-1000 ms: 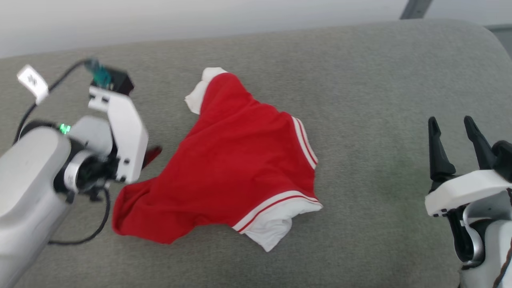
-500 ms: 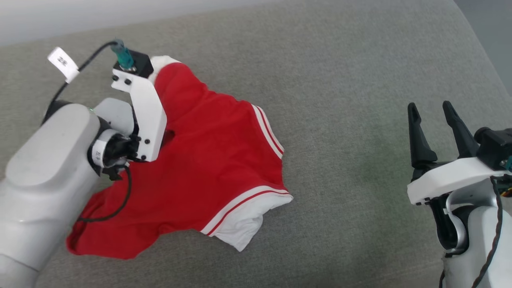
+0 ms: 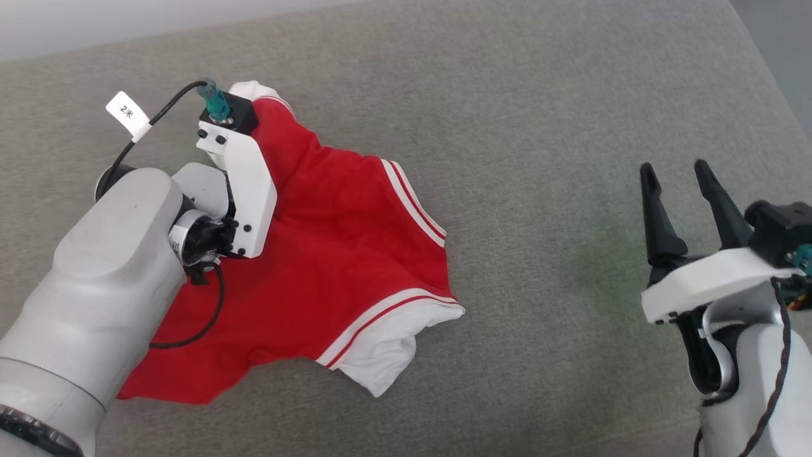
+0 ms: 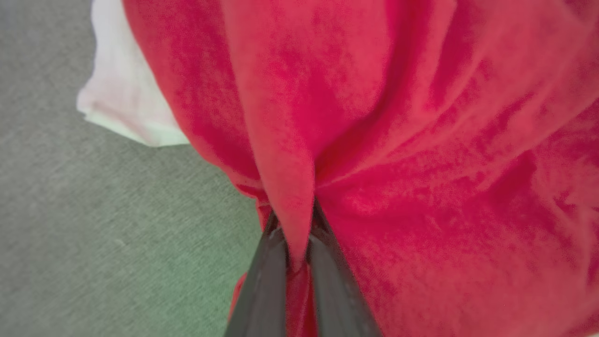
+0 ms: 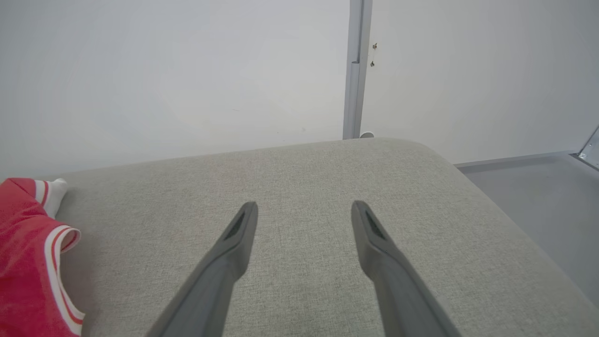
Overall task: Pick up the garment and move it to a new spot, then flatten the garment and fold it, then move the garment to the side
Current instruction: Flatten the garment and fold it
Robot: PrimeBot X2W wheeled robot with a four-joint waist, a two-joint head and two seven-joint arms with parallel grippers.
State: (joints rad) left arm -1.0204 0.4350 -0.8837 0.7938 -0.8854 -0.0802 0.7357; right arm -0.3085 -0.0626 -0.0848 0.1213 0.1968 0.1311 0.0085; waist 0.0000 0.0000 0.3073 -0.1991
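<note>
Garment (image 3: 342, 254), a red jersey shirt with white sleeve ends, lies rumpled on a grey upholstered cushion (image 3: 571, 114). Nearest the robot, the pale left forearm (image 3: 95, 298) reaches in over the garment's near left corner and covers part of the red cloth there. Off the garment's right side, well apart from it, the right gripper (image 3: 674, 168) hangs over bare cushion with its two dark prongs spread wide and nothing between them. The right wrist view shows the garment (image 5: 28, 243) only as a striped edge at that view's left side.

A white sleeve end (image 3: 380, 362), bordered by red-and-white stripe trim (image 3: 380, 314), forms the garment's near right corner. Farther in, on the garment's left half, the left gripper (image 4: 292, 224) is clamped tight on a raised fold of the red cloth. The left wrist view shows that ridge of fabric pinched between the two dark fingers (image 4: 262, 281), with creases spreading away from the pinch. In the head view a white wrist bracket (image 3: 250, 190) hides those fingers.

At the garment's far tip lies the other sleeve end, just beside the bracket's black top. A black cable (image 3: 158, 114) with a white label (image 3: 127, 114) arcs away to the garment's left. Beyond the garment the cushion meets a pale wall (image 5: 164, 70) with a grey upright strip (image 5: 353, 70).
</note>
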